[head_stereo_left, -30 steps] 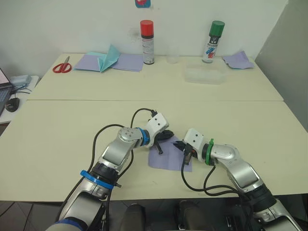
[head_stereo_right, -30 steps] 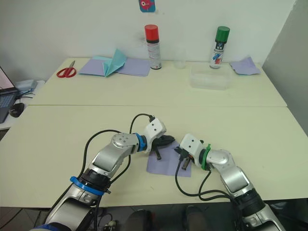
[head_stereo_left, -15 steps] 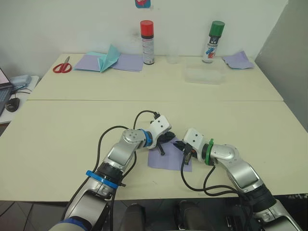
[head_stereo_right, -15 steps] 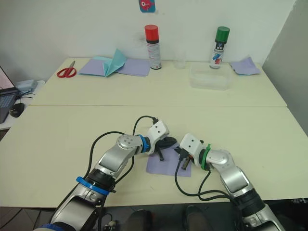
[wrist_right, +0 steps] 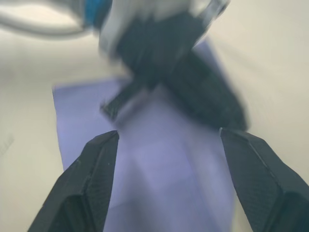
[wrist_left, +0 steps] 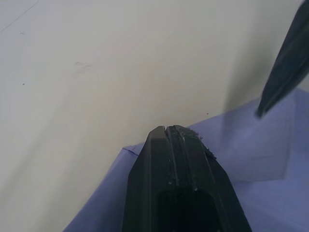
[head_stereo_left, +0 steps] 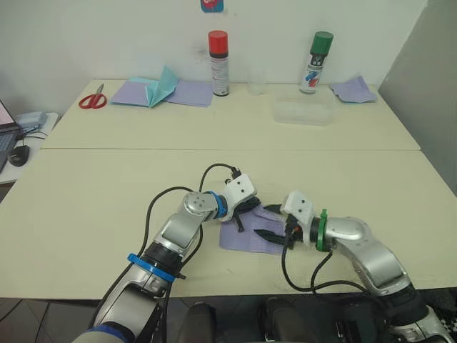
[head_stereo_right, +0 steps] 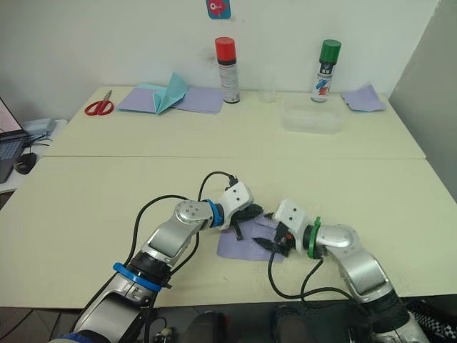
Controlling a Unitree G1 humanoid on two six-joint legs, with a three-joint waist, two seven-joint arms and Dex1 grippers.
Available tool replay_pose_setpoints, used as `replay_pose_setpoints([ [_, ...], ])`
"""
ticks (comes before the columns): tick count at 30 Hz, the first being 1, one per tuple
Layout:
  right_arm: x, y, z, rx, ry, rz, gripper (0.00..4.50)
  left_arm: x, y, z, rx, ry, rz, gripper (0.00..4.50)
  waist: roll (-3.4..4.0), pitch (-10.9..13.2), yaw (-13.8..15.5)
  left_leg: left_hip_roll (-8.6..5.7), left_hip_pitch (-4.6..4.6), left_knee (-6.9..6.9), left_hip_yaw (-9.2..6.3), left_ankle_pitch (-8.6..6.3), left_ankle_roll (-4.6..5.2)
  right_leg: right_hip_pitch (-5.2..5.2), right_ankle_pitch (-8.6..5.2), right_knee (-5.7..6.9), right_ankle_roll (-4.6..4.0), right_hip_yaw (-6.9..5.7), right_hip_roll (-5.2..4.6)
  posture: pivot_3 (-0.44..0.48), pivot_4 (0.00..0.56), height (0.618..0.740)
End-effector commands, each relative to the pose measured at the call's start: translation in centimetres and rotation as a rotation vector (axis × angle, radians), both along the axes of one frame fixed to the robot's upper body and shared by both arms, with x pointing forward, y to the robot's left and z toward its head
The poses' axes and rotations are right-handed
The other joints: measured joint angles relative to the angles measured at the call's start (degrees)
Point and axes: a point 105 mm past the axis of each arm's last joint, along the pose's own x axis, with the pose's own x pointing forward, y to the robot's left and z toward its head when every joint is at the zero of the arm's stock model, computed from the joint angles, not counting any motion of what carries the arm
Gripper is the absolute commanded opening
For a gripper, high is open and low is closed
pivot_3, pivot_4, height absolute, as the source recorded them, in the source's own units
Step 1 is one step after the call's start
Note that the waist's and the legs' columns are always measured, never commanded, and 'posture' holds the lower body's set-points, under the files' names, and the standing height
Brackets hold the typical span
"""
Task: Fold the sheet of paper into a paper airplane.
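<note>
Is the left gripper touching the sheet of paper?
Touching. The left wrist view shows the left gripper shut, its tips pressed on the sheet's far edge.

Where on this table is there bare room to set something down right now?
The near table is bare to the left of the left gripper, and also to the right of the right gripper. It is crowded around the sheet of paper and along the back wall: scissors, spray cans, plastic box.

Bare table [head_stereo_left: 93, 193] on the outer sides of both claws.
</note>
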Motion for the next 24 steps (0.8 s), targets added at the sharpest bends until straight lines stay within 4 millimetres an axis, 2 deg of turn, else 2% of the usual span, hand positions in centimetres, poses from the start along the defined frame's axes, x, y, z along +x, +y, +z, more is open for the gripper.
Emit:
replay_pose_setpoints([
  [1, 1.8, -0.8, 1.1, 0.081, 0.000, -0.102, 2.84, -0.8, 0.6, -2.5, 0.055, 0.068, 0.012, 0.00, -0.01, -0.01, -0.01, 0.01, 0.02, 0.00, -0.01, 0.00, 0.00, 0.01, 0.00, 0.00, 0.00, 0.01, 0.00, 0.000, 0.150, 0.740],
  [5, 3.5, -0.8, -0.6, 0.071, 0.036, -0.197, 1.41, -0.9, 0.7, -2.7, 0.052, 0.073, 0.018, 0.00, -0.01, -0.01, 0.05, 0.01, 0.03, -0.02, 0.00, 0.00, 0.00, 0.02, -0.02, 0.00, -0.03, 0.04, 0.00, 0.000, 0.150, 0.740],
  [9, 3.9, -0.4, -1.9, 0.028, 0.040, -0.217, 0.03, -1.0, 0.6, -2.7, 0.051, 0.073, 0.019, 0.00, 0.00, -0.01, 0.06, -0.03, -0.04, -0.04, 0.02, 0.00, 0.00, -0.01, -0.03, -0.01, -0.05, 0.07, -0.01, 0.000, 0.150, 0.740],
  [20, 3.2, 0.2, -4.5, -0.054, 0.064, -0.212, 0.03, -1.0, 0.6, -2.9, 0.053, 0.073, 0.025, 0.00, 0.01, -0.05, 0.05, -0.01, -0.04, -0.02, -0.01, 0.00, 0.00, 0.00, -0.03, 0.00, -0.05, 0.04, 0.00, 0.000, 0.150, 0.740],
  [24, 3.0, -0.7, -5.3, -0.110, 0.084, -0.244, 0.03, -1.0, 0.6, -3.0, 0.056, 0.075, 0.025, 0.00, 0.01, -0.13, 0.05, -0.01, 0.01, -0.01, 0.00, 0.00, 0.00, 0.03, -0.03, 0.01, -0.04, 0.04, 0.00, 0.000, 0.150, 0.740],
])
